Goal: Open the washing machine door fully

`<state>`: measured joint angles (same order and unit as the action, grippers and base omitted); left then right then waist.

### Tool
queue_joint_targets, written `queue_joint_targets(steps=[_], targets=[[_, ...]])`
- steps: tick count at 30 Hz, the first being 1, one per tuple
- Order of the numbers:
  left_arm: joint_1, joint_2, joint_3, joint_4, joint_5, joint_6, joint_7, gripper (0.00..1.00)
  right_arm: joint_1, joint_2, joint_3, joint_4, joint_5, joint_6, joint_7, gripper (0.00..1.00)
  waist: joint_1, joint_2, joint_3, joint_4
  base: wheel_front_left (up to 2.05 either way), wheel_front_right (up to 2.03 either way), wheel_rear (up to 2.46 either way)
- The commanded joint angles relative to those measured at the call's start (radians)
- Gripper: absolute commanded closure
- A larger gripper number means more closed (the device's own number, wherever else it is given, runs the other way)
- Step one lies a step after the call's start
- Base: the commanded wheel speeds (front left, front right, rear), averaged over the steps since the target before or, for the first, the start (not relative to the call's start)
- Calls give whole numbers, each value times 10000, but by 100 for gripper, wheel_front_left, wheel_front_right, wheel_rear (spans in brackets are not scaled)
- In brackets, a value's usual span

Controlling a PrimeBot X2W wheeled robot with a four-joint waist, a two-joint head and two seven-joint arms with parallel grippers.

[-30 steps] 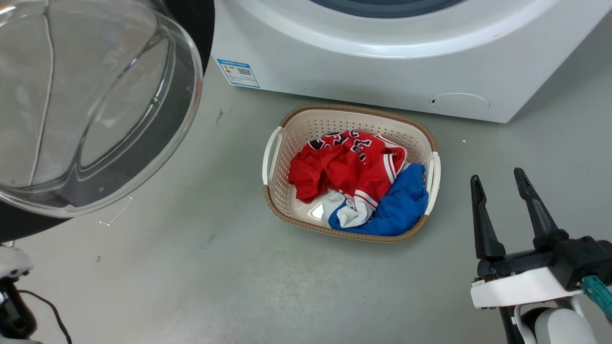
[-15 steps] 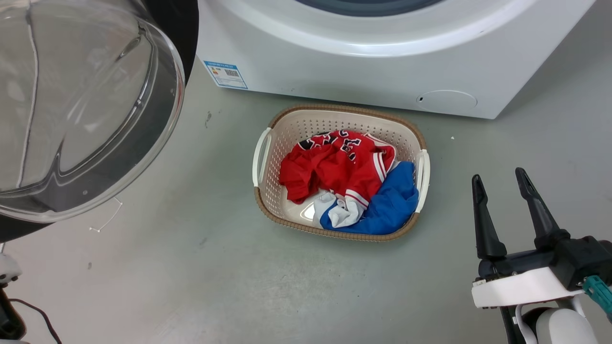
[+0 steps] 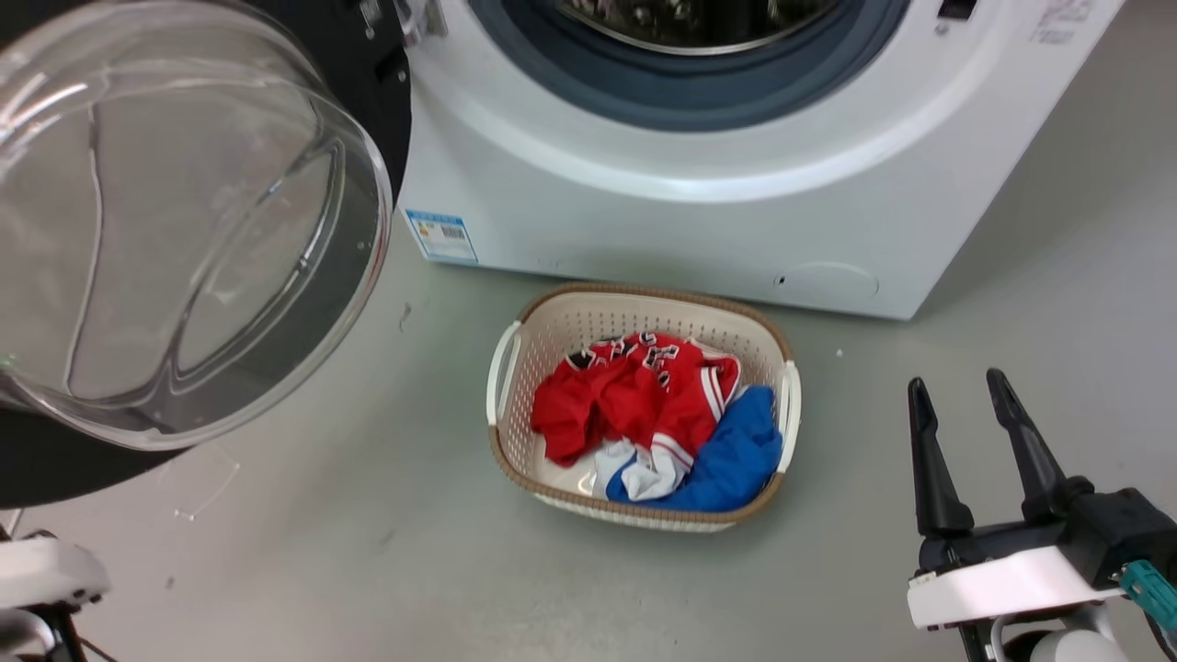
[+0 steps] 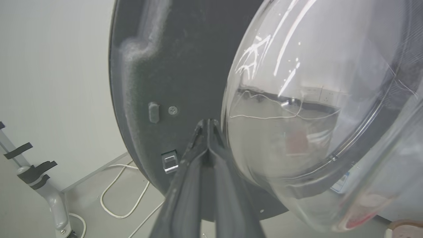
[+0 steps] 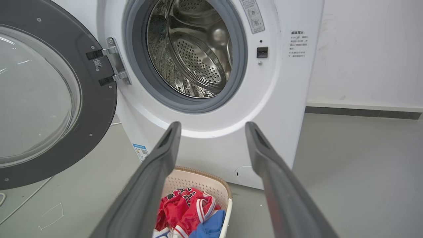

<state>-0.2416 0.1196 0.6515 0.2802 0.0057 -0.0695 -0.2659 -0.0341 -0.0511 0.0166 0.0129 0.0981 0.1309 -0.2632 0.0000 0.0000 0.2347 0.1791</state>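
Through the head view, the door (image 3: 211,276) stands wide of the washer (image 3: 662,230), off to the left, its glass bowl (image 3: 119,165) bulging toward us; the drum mouth is uncovered; a basket (image 3: 644,303) of red, white and blue clothes (image 3: 634,409) sits on the floor (image 3: 368,552) just in front of the washer; the right pincer (image 3: 956,384) hovers low on the right, well apart from the basket, fingers spread with nothing between them; through the left wrist view, the left pincer (image 4: 208,124) has its fingers pressed tip to tip, gripping nothing, pointing at the door's dark inner face just beside the bowl; whether the tips touch that face I cannot tell; a metal catch (image 4: 169,162) shows near them, and a white cable (image 4: 120,198) lies on the floor beyond; through the right wrist view, the door hangs from its hinge (image 5: 114,62) left of the opening, turned well out from the front; the steel drum (image 5: 195,56) is in plain sight; the basket lies below, between the spread fingers
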Motion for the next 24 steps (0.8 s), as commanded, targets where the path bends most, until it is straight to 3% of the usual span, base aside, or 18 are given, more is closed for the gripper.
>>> queue_joint_targets(steps=[1, 12, 24], targets=[[300, -100, -132, -243, 101, 29, 24, 100, 158, 19, -18, 26, 108, -2, -21, 0, 0, 0, -541, -40, 0, 0, 0], [1838, -543, -1711, -1766, 481, -78, 26, 100, 999, 19, -201, -33, 260, -2, -21, 0, 0, 0, -1869, -180, 0, 0, 0], [2776, -666, -3640, -2684, 357, -214, 26, 100, 1435, 19, -365, -220, 337, -2, -21, 0, 0, 0, -2389, -668, 0, 0, 0]])
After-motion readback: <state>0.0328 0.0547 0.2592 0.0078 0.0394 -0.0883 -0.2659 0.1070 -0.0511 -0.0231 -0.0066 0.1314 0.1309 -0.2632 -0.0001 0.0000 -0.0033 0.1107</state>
